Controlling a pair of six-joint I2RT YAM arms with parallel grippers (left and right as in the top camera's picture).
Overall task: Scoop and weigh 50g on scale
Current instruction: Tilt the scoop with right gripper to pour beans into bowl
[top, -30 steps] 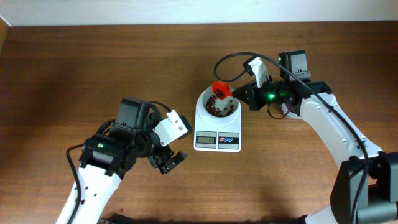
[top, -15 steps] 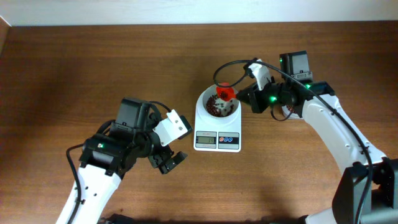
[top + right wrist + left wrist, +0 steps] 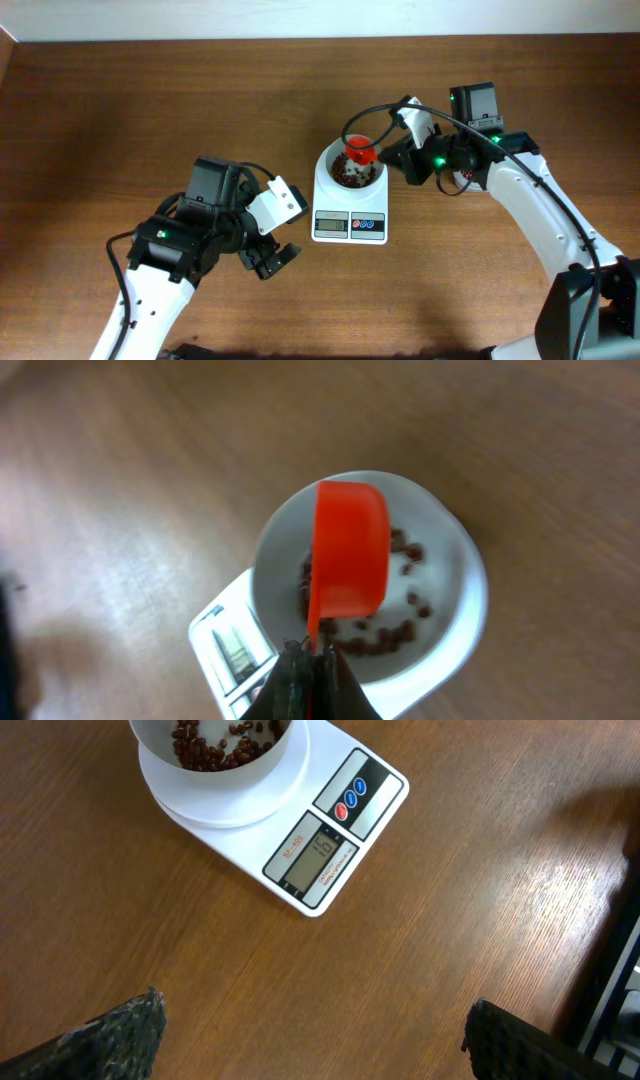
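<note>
The white scale [image 3: 350, 226] stands mid-table with its round bowl [image 3: 326, 160] holding dark red-brown beans [image 3: 345, 178]. In the left wrist view the scale [image 3: 330, 830] shows its grey display and coloured buttons, with beans [image 3: 215, 745] in the bowl at the top edge. My right gripper [image 3: 392, 152] is shut on the handle of a red scoop [image 3: 359, 153] held over the bowl. The right wrist view shows the scoop [image 3: 350, 555] turned over above the beans [image 3: 400, 630], my gripper [image 3: 312, 655] clamped on its handle. My left gripper [image 3: 272, 260] is open over bare wood left of the scale, its fingertips [image 3: 125, 1030] far apart.
The wooden table [image 3: 120, 110] spreads around the scale. A black cable [image 3: 372, 100] loops from the right arm above the bowl. The right arm's base [image 3: 590, 300] stands at the lower right.
The right gripper has shifted the red scoop slightly over the bowl and tipped it further. The left arm has not moved.
</note>
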